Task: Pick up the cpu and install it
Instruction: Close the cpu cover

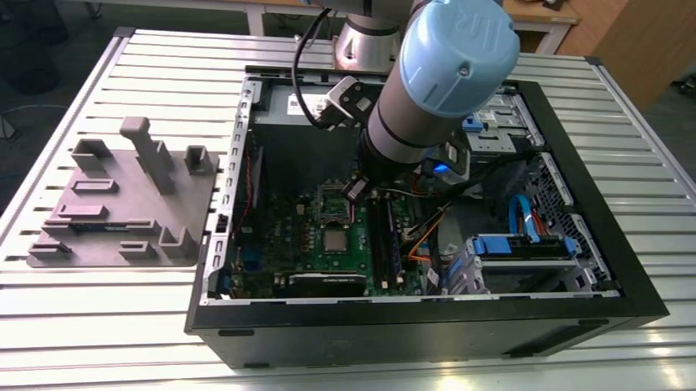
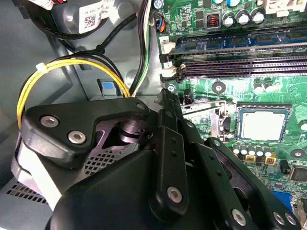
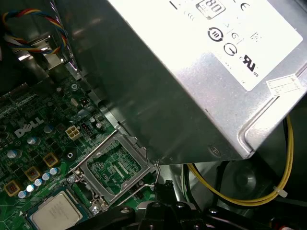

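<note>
The cpu (image 1: 332,239) is a small silver square lying flat in its socket on the green motherboard, also seen in both wrist views (image 2: 263,124) (image 3: 56,214). The socket's metal load frame (image 3: 98,152) stands tilted up and open beside it, its wire lever (image 3: 154,173) raised. My gripper (image 1: 357,189) hangs inside the computer case just behind the socket. Its black fingers are together with nothing between them (image 2: 165,98). Their tip (image 3: 160,187) sits close to the lever's end; whether it touches, I cannot tell.
The silver power supply (image 3: 192,72) looms close beside the gripper. Yellow cables (image 2: 72,64) loop near it. Black memory slots (image 2: 240,67) run past the socket. Blue drive brackets (image 1: 522,244) fill the case's right in the exterior view. A grey fixture plate (image 1: 120,204) lies outside on the left.
</note>
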`<state>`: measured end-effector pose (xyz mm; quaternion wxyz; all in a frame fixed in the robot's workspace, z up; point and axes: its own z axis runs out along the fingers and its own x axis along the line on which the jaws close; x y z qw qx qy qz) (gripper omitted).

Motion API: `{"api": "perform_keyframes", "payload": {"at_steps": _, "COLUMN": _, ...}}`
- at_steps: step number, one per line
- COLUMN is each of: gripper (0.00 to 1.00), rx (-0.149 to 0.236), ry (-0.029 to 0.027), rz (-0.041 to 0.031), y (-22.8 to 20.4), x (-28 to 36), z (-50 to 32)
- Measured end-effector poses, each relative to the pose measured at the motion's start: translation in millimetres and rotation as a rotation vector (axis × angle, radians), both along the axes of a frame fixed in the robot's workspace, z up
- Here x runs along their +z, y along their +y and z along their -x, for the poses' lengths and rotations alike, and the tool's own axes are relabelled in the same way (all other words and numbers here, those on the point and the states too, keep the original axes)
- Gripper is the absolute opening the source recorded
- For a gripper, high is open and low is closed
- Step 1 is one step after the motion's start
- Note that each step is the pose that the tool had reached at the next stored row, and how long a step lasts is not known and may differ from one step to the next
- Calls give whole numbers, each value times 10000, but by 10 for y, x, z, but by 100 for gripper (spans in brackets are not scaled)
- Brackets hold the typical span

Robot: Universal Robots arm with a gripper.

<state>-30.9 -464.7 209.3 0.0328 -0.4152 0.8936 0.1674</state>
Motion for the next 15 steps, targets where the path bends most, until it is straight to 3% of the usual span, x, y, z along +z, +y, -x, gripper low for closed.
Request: {"api": "perform_keyframes", "payload": {"at_steps": 15, "gripper": 10, "rx": 0, "ry": 1, "rz": -2, "y": 73, "x": -83, "z": -6}}
